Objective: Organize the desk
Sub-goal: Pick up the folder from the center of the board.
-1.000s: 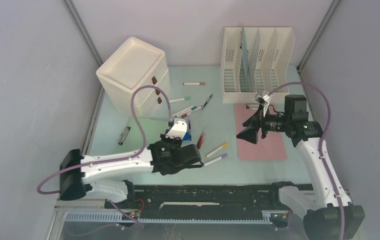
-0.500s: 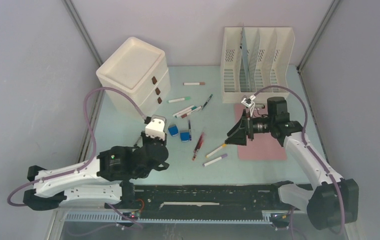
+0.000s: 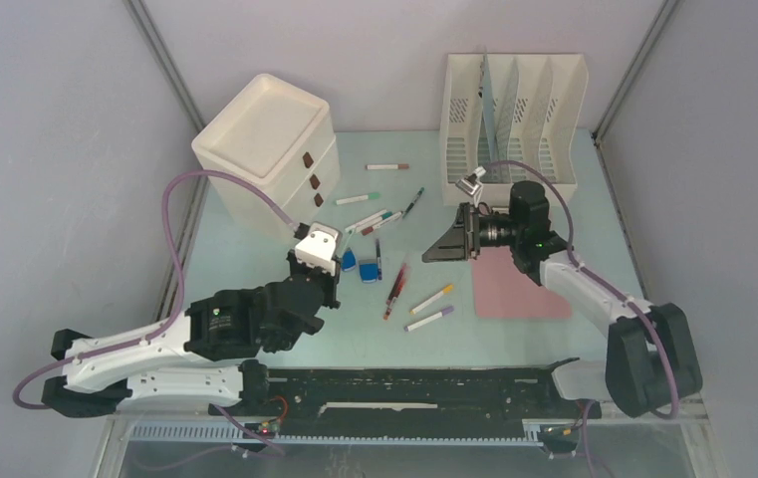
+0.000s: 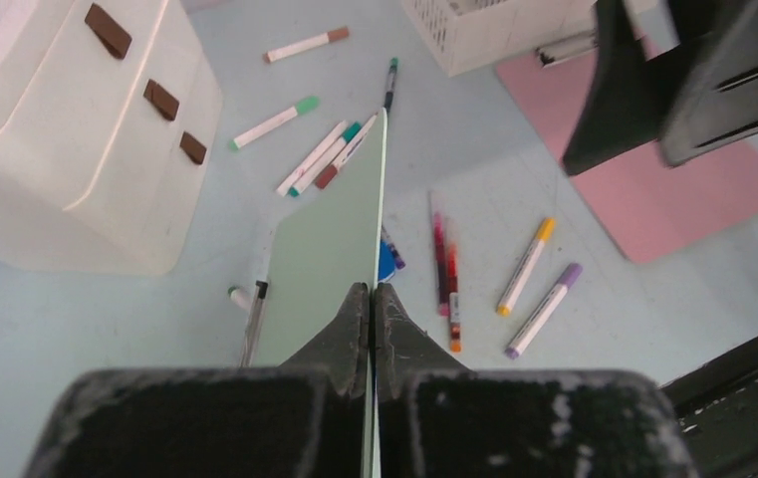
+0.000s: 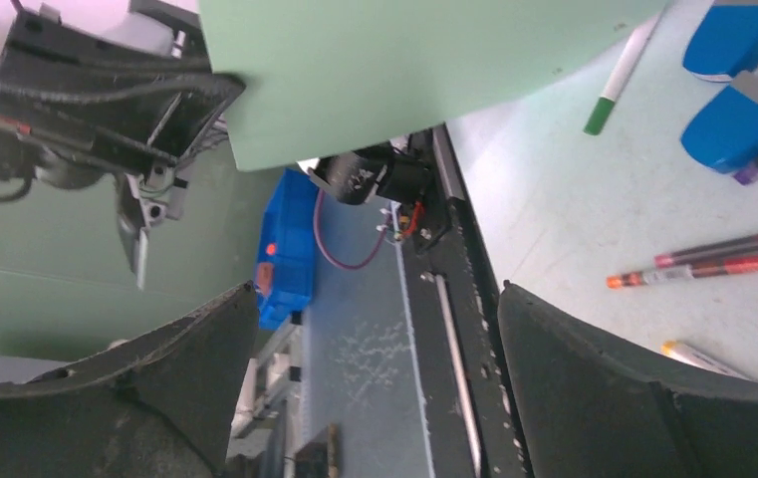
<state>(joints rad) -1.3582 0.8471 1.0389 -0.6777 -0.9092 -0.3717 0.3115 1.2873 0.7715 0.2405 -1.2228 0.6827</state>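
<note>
The desk (image 3: 350, 334), a smooth pale mint-green rectangular tabletop, fills the floor of the booth under both arms, with a black slotted rail (image 3: 404, 383) along its near edge. At far left on it stands a cream plastic drawer unit with rounded corners (image 3: 267, 149), its front carrying three small brown handles. Just right of that, the left gripper (image 4: 372, 299) has its black jaws pressed together on a thin, stiff pale green sheet (image 4: 325, 249), held on edge above the desk. Beside the sheet lie two blue rectangular blocks (image 3: 369, 269), and slim round pens are scattered around them: a white marker with a brown cap (image 3: 387, 166), a white marker with a green cap (image 3: 358, 199), a pair of red pens (image 3: 395, 284) lying side by side, a yellow-capped marker (image 3: 432, 298) and a purple-capped marker (image 3: 429, 319). Print runs along the red barrels but is too small to read. Further right, the right gripper (image 5: 375, 299) hangs above the desk with its matte black jaws spread wide and nothing between them. A flat pink rectangular mat (image 3: 519, 289) lies under its arm, and a cream slotted file rack (image 3: 514, 100) stands upright at the back right.
</note>
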